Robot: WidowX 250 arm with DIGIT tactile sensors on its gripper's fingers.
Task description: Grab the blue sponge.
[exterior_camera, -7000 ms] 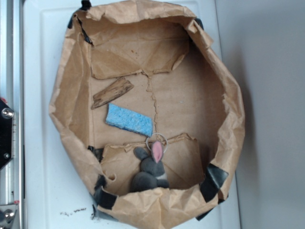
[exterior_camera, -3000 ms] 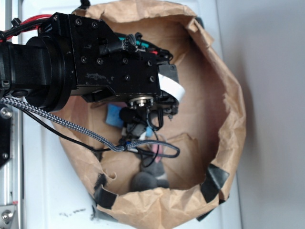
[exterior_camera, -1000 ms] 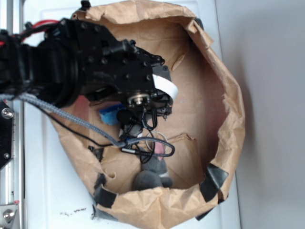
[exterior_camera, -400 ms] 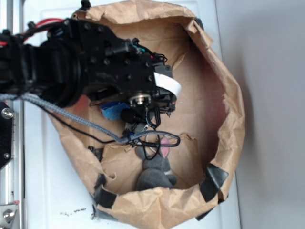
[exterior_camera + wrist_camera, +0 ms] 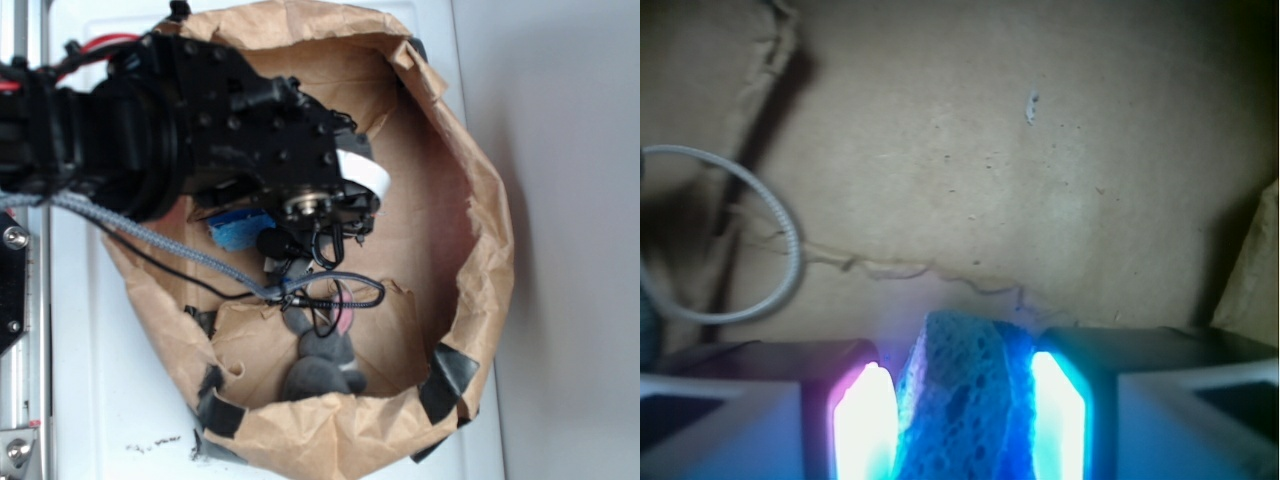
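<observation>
Clearly the jaws are clamped on the blue sponge (image 5: 960, 400) at the wrist view's bottom centre, pinching it on edge so its porous body compresses for grip above the brown paper liner (image 5: 1040, 150).

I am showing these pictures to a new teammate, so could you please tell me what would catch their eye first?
In the wrist view, the glowing gripper stands out at the bottom edge, its lit fingers pressed on either side of the blue sponge. In the exterior view, the bulky black arm covers the upper left of the crumpled brown paper bag, and a grey plush mouse lies near the bag's lower rim.
</observation>
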